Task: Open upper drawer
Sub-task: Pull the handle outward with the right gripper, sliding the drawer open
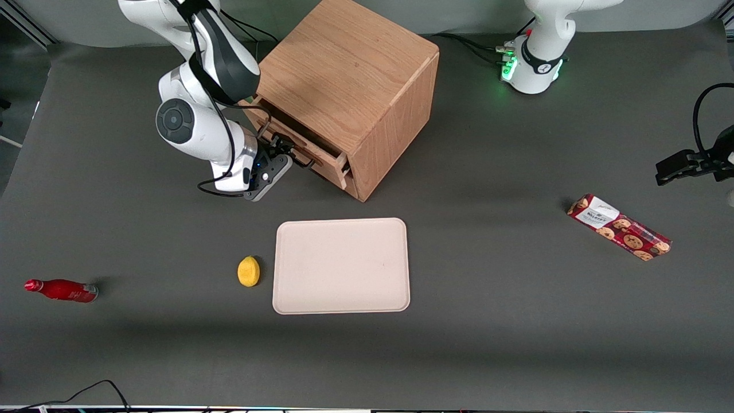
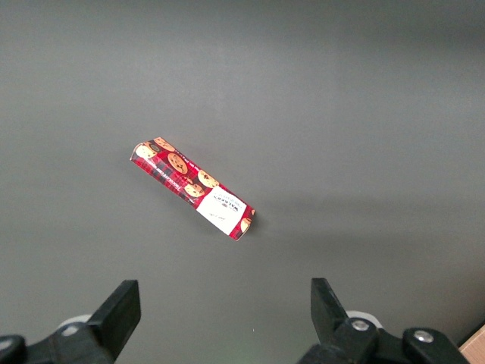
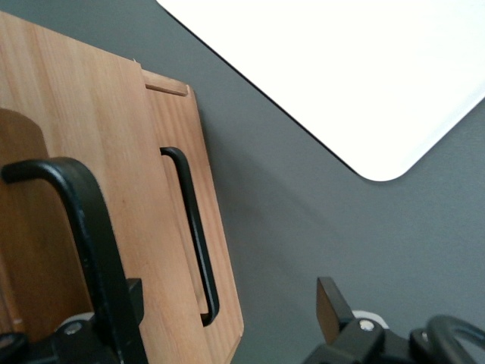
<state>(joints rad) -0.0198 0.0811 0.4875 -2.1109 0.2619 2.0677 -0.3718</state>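
The oak cabinet [image 1: 344, 86] stands at the back of the table. Its upper drawer [image 1: 328, 162] stands a little way out, with a dark gap showing under the cabinet's top. My right gripper [image 1: 287, 154] is at this drawer's front, at the black bar handle. In the right wrist view the upper drawer's front [image 3: 83, 114] stands forward of the lower drawer's front [image 3: 220, 303]. The upper handle [image 3: 83, 227] crosses right by one finger [image 3: 134, 302]. The lower handle [image 3: 193, 235] lies between the fingers. The gripper [image 3: 231, 303] is open, with nothing clamped between its fingers.
A pale tray [image 1: 341, 265] lies nearer the front camera than the cabinet and also shows in the right wrist view [image 3: 364, 68]. A lemon [image 1: 248, 271] lies beside it. A red bottle [image 1: 62, 290] lies toward the working arm's end. A cookie pack [image 1: 619, 227] lies toward the parked arm's end.
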